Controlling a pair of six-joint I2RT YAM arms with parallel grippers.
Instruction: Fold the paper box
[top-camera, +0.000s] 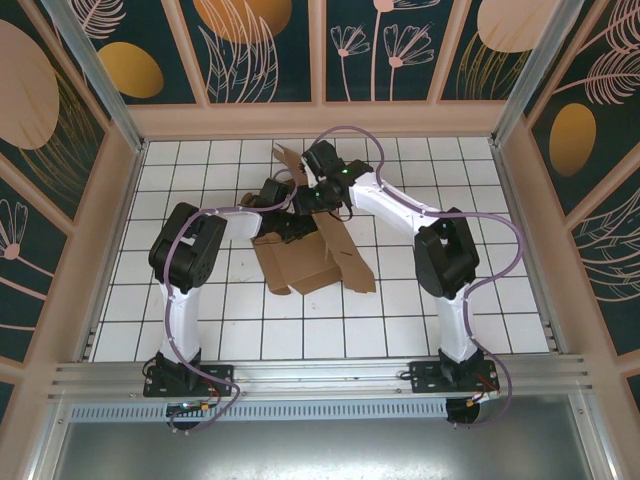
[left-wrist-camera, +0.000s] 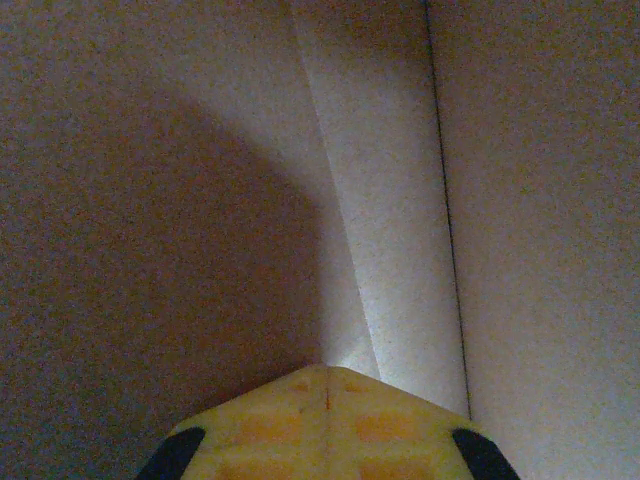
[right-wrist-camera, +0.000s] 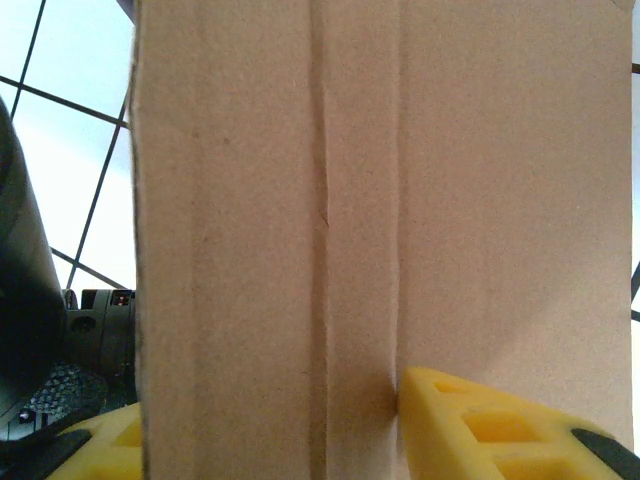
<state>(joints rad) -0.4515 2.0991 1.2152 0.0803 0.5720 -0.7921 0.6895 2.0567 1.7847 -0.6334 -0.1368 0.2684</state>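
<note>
**White tiled table** (top-camera: 480, 300), ruled by dark grid lines. The paper box (top-camera: 315, 265), a brown creased sheet only partly folded, lies directly on it. Its flat panels rest on the tiles just nearer than the left gripper (top-camera: 292, 218) and the right gripper (top-camera: 318, 200). The two grippers meet over the box's far end, where flaps rise off the surface. Bare tiles border the box on every side. In the right wrist view, tiles show past the cardboard edge, to the left of that gripper's fingers.

Brown paper box (top-camera: 310, 265), white gridded table (top-camera: 250, 330)
</note>
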